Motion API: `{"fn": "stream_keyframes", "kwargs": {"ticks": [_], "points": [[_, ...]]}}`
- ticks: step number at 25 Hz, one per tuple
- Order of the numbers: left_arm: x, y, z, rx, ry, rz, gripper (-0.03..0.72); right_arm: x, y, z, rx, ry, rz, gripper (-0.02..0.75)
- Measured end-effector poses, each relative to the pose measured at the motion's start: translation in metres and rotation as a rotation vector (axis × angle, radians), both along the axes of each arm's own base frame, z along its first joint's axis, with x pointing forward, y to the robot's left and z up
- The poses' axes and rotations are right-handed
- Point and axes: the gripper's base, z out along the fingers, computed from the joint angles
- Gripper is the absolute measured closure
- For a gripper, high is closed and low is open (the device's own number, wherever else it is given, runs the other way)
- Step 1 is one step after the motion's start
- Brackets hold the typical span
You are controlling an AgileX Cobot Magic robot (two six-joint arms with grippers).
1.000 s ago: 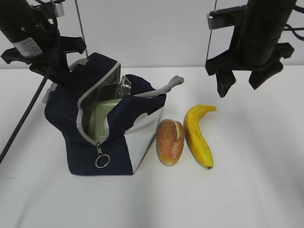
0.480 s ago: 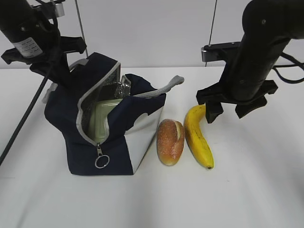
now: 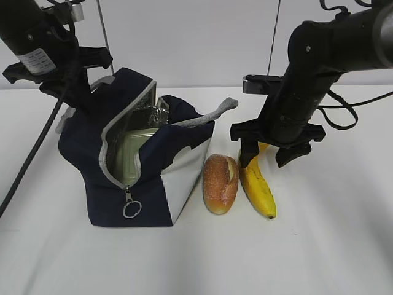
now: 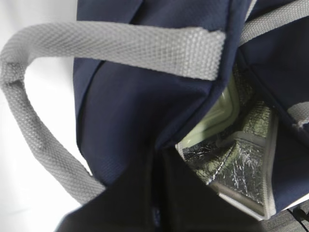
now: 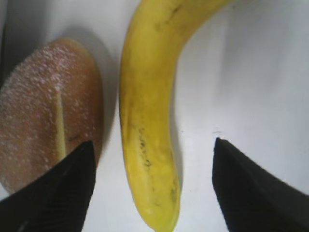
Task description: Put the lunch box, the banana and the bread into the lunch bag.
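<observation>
We see the lunch bag (image 3: 138, 166) standing at the left centre of the exterior view on the white worktop (image 3: 331, 246), its zipper open and its metal ring pull (image 3: 131, 209) hanging at the front. The sage-green lid of the lunch box (image 3: 132, 147) shows inside the opening; in the left wrist view a corner of it (image 4: 217, 113) sits against the silver lining, under a grey handle (image 4: 120, 46).

The left claw (image 4: 157, 193) is at the bottom of its wrist view, shut on the navy fabric of the bag's rim. In the exterior view its arm sits at the upper left, behind the bag.

The bread (image 3: 220, 182) lies just right of the bag, and the banana (image 3: 258, 187) lies just right of the bread, near the frame's centre.

The right claw (image 3: 269, 153) is spread wide and holds nothing. In its wrist view (image 5: 152, 186) one finger stands at the lower left over the bread (image 5: 46, 130), the other at the lower right, with the banana (image 5: 147, 121) between them.
</observation>
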Motion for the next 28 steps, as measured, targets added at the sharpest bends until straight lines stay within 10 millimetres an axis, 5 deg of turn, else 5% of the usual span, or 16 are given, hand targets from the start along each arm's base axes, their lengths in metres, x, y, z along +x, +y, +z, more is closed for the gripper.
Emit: {"fn": "stream_keyframes", "kwargs": {"ticks": [11,28], "points": [[0.000,-0.002,0.001,-0.028,0.005,0.003,0.688,0.034,0.015,-0.013,0.053,-0.021,-0.023,0.300],[-0.001,-0.004,0.001,-0.047,0.009,0.006,0.688,0.043,0.013,-0.027,0.033,0.004,-0.021,0.314]]}}
